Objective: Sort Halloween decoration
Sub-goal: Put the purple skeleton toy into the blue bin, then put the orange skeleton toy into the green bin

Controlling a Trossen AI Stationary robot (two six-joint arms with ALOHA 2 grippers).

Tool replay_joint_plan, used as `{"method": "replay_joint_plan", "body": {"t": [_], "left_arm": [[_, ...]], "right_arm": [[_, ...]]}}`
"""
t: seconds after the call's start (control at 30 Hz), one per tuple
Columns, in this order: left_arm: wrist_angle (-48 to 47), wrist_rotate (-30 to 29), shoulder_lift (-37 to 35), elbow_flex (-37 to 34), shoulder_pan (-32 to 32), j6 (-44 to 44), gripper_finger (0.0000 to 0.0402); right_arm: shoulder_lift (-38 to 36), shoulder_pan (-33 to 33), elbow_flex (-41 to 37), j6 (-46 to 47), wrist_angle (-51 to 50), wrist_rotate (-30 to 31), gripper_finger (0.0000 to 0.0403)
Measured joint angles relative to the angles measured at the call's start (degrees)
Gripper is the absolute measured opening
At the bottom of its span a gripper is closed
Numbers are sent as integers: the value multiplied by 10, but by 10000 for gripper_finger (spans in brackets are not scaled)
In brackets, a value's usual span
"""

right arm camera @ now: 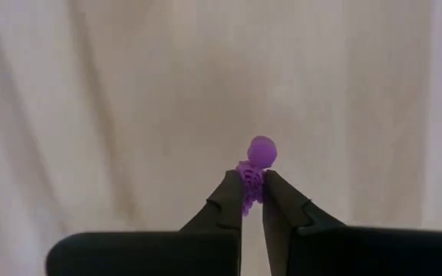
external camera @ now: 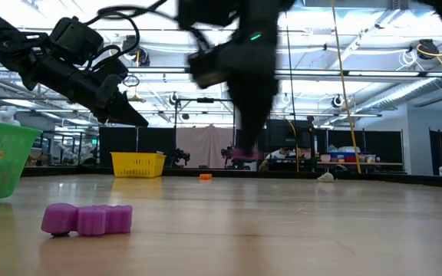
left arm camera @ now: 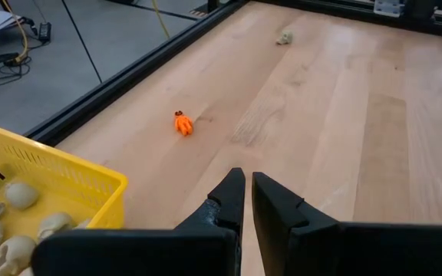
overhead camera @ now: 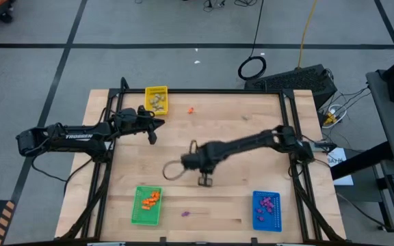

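Note:
My right gripper [overhead camera: 205, 179] hangs over the middle of the table, pointing down, shut on a small purple trinket [right arm camera: 255, 165]. My left gripper [left arm camera: 248, 188] hovers shut with nothing in it beside the yellow tray [overhead camera: 156, 100], which holds beige-grey trinkets. Loose on the wood lie an orange trinket [left arm camera: 183, 123], a beige-grey one [left arm camera: 285, 37] and a purple one [external camera: 87, 218] near the front edge. The green tray [overhead camera: 146, 205] holds orange trinkets, and the blue tray [overhead camera: 266, 210] holds purple ones. My right gripper pinches the purple trinket's lower body [right arm camera: 249, 184] between its two fingertips, coming from above and pointing down. The trinket's round head [right arm camera: 262, 150] sticks out beyond the fingertips. It is lifted clear of the table.
A black frame rail runs along the table's edges [overhead camera: 204, 91]. The three trays sit at the far left, near left and near right. Bare wood lies between them around the right gripper.

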Motion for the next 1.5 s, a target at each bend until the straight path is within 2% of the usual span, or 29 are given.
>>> {"method": "replay_joint_plan", "body": {"t": [0.13,0.27,0.43,0.57,0.67,0.8,0.97,1.13,1.27,1.37,1.5], "left_arm": [[1,0,0,0,0,0,25],[1,0,0,0,0,0,25],[1,0,0,0,0,-4,25],[1,0,0,0,0,-5,25],[1,0,0,0,0,-5,25],[1,4,0,0,0,-5,25],[0,14,0,0,-9,-5,25],[0,16,0,0,-53,11,25],[0,13,0,0,-97,11,25],[0,13,0,0,-138,10,24],[0,-8,0,0,-198,8,24]], "right_arm": [[-77,63,-96,105,9,1,4],[-172,146,-188,281,2,-2,4],[-277,269,-275,531,2,-47,4],[-320,332,-340,654,3,-76,4],[-336,345,-404,672,24,-81,4],[-341,344,-487,658,122,-119,7],[-341,344,-520,657,150,-122,55],[-341,340,-457,638,46,-121,132],[-341,336,-376,612,-69,-92,166],[-342,336,-321,582,-104,-48,161],[-342,330,-285,521,-104,47,109]]}}
